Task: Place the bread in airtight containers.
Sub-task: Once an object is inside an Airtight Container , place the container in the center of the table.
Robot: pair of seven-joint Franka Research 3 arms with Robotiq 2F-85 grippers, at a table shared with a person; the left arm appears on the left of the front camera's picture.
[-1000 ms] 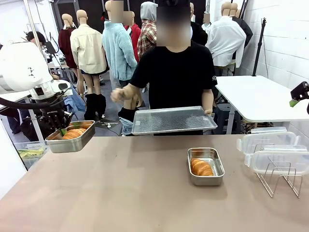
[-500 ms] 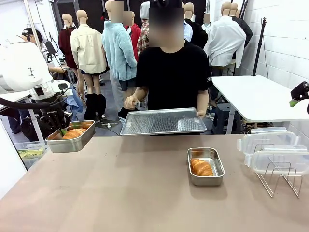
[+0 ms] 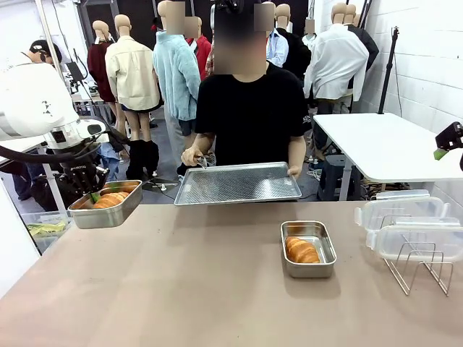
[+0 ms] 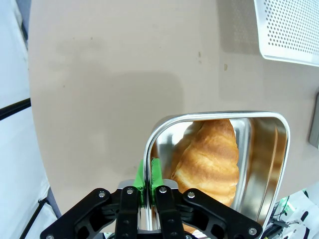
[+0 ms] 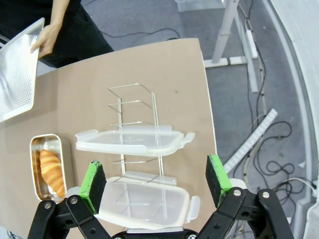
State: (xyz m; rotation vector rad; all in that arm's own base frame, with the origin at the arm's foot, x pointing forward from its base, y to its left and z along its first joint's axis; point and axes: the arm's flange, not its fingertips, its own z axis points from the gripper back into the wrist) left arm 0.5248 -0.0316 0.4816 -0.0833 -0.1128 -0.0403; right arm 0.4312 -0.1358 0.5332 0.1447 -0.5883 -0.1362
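2 green pads of the left gripper pinch the long wall of the first tin, 1 pad inside the wall, 1 outside. The tin is small and rectangular, brushed steel, with rounded corners and no lid on. The first roll lies lengthwise in it: golden-brown, ridged, oblong, croissant-like, filling much of the tin. In the front view the left gripper holds the first tin about level, lifted off the table by its far-left corner; the first roll pokes above the rim.

The right gripper has its jaws spread wide with nothing between them, up in the air over the table's right end. Below it are 2 lids, translucent clear plastic with snap tabs at the ends, at a wire rack. I cannot tell whether they rest in the rack or just beside it.

The second tin sits on the table right of centre, well apart from the first tin and near the lids. It is the same steel, with no lid on. The second roll lies lengthwise inside, golden-brown and ridged.

At the far side a person holds a large flat perforated steel tray with one hand, above the table's far edge.
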